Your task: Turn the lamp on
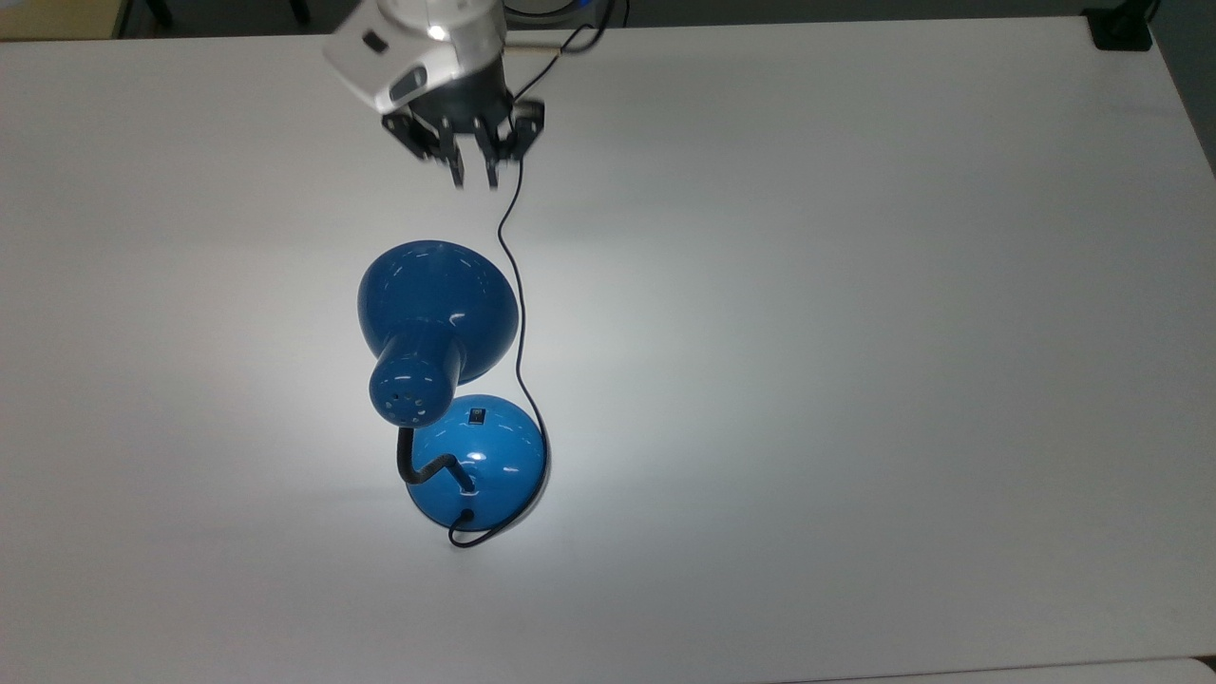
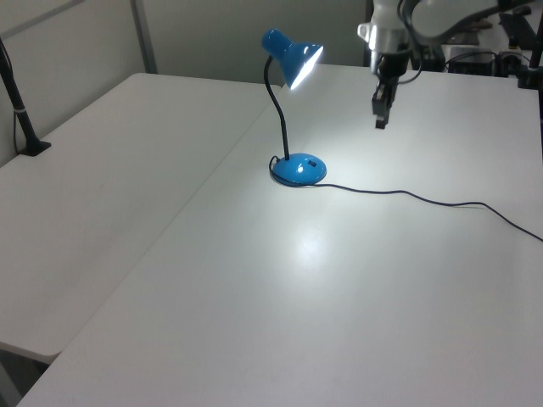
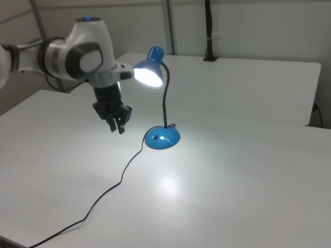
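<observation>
White and wide, the table [image 1: 855, 380] fills most of the top view, and a second white table sits beside it in the left view. A bright pool of light lies on the table near the lamp's foot.

Next in size is the robot arm [image 3: 72, 57], white and grey, held up over the table. It is well apart from the lamp in the left and top views, but in the right view it reaches right up to the shade.

Then comes the lamp [image 1: 439, 313]. It is shiny blue and stands upright near the middle of the table. Its bell-shaped shade [image 2: 294, 58] glows white inside, so the lamp looks like it is on. A black bendy neck [image 2: 277, 114] joins the shade to the round blue base [image 1: 477, 461]. A thin black cord [image 2: 424, 198] runs from the base across the table.

The gripper [image 1: 472, 157] hangs in the air, pointing down, with nothing in it. The jaws sit close together with a small gap between them.

Smallest is the little black switch [image 1: 476, 415] on the base. Nothing touches it.

I think the job is done, since the light shines. All that seems left is for the arm to stay clear.
</observation>
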{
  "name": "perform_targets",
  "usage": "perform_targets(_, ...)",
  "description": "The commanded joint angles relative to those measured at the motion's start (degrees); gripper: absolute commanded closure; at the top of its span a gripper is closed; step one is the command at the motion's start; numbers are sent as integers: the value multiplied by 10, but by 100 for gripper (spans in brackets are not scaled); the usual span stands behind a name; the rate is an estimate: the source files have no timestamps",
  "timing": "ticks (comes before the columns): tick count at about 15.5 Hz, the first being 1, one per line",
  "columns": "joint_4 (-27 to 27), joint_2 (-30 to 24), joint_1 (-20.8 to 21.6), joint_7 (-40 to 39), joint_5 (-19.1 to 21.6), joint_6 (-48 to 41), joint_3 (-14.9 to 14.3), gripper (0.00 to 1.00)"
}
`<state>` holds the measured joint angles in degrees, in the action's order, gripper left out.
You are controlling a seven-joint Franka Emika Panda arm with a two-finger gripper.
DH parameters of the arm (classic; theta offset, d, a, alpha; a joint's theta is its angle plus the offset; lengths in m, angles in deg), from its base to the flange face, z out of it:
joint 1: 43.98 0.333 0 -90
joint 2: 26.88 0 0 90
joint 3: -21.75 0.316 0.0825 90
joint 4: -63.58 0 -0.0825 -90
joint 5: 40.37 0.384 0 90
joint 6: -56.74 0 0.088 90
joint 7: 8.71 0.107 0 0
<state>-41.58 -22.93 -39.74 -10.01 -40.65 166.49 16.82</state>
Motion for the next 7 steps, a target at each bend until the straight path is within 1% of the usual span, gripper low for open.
perform_targets(1, 57, -16, 2, 12, -2, -121, -3, 0)
perform_targets(5, 97, -21, -5, 16, -1, -158, -9, 0)
perform_targets(7, 101, -21, -9, 16, 0, -165, -10, 0)
